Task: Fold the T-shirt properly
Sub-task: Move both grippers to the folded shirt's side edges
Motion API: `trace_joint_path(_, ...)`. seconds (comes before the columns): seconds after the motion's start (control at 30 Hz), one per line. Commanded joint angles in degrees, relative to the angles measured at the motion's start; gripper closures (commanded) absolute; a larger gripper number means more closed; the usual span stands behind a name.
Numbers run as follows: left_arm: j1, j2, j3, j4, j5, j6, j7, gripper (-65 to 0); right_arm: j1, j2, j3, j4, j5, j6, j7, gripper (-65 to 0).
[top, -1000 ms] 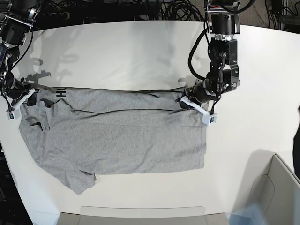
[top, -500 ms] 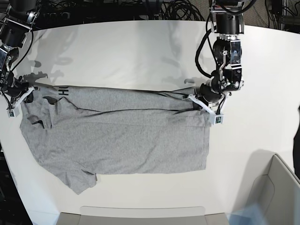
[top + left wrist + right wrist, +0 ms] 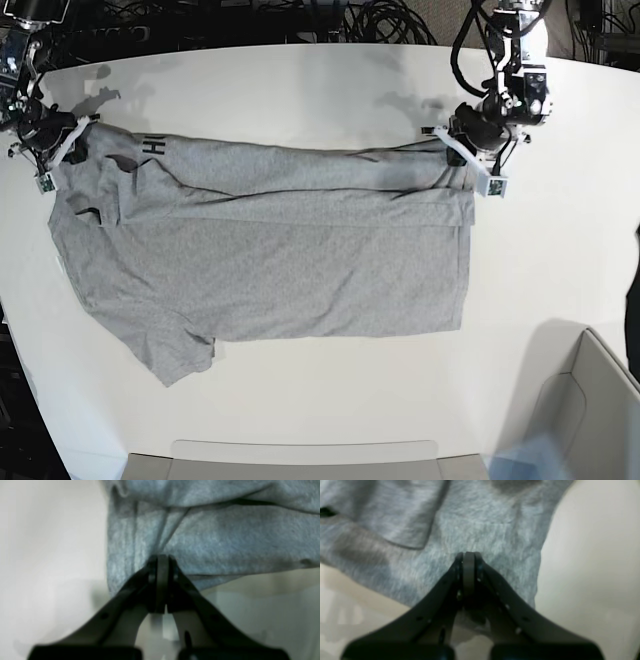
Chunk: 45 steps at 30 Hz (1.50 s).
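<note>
Since the earlier frame I had carried both pinched corners of the heather-grey short-sleeved cotton T-shirt (image 3: 270, 250) toward the far edge of the white surface (image 3: 300, 90), so the folded-over top band lay higher and stretched flatter than before. My left tool (image 3: 478, 160), at the right of the base view, was clamped together on the shirt's far corner by the hem; the left wrist view showed my left tool (image 3: 161, 560) with its black jaws pressed shut on grey cloth (image 3: 212, 542). My right tool (image 3: 55, 160), at the left of the base view, was likewise clamped on the shoulder end; the right wrist view showed my right tool (image 3: 468, 556) biting into the fabric (image 3: 482, 530) just inside its edge.

Both wrist views were blurred, and most of the black block lettering (image 3: 152, 147) was folded under, with only a few strokes legible. My right arm was cut off by the left edge of the base view.

The shirt lay spread across the middle of the surface, one sleeve (image 3: 175, 355) pointing toward the near edge. Bare surface stayed open on the right and along the far side. A light-coloured bin (image 3: 590, 400) sat at the lower right, cropped; its contents could not be made out.
</note>
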Motion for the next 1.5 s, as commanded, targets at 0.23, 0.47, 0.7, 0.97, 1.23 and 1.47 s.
trace_joint_path(0.23,7.72,-0.8,-7.99,4.27,1.92,0.74,2.93,0.0,-6.56,3.93,1.0,0.54,4.62,0.85,-2.48,0.0)
trace_joint_path(0.47,12.38,-0.54,-14.15,14.2,1.92,-7.34,2.93,0.0,-7.27,3.93,8.21,8.27,4.62,0.85,-2.65,0.0)
trace_joint_path(0.7,6.31,0.25,-14.68,18.86,1.83,-11.3,2.93,0.0,0.47,2.96,10.14,16.89,4.27,0.85,-2.74,0.0)
trace_joint_path(0.97,-9.95,2.98,-9.23,12.09,2.27,-11.3,5.83,0.0,25.17,3.67,-7.62,-1.31,-6.1,0.59,-2.39,0.0)
trace_joint_path(1.23,-13.64,3.07,-5.97,5.5,2.27,-11.3,5.75,0.0,41.61,-0.64,-16.14,-27.33,-15.77,-0.9,4.29,0.0)
trace_joint_path(1.47,-13.64,3.07,-5.53,4.71,2.27,-11.3,5.66,0.0,37.74,-1.78,-21.51,-30.41,-18.06,-5.56,0.42,0.0)
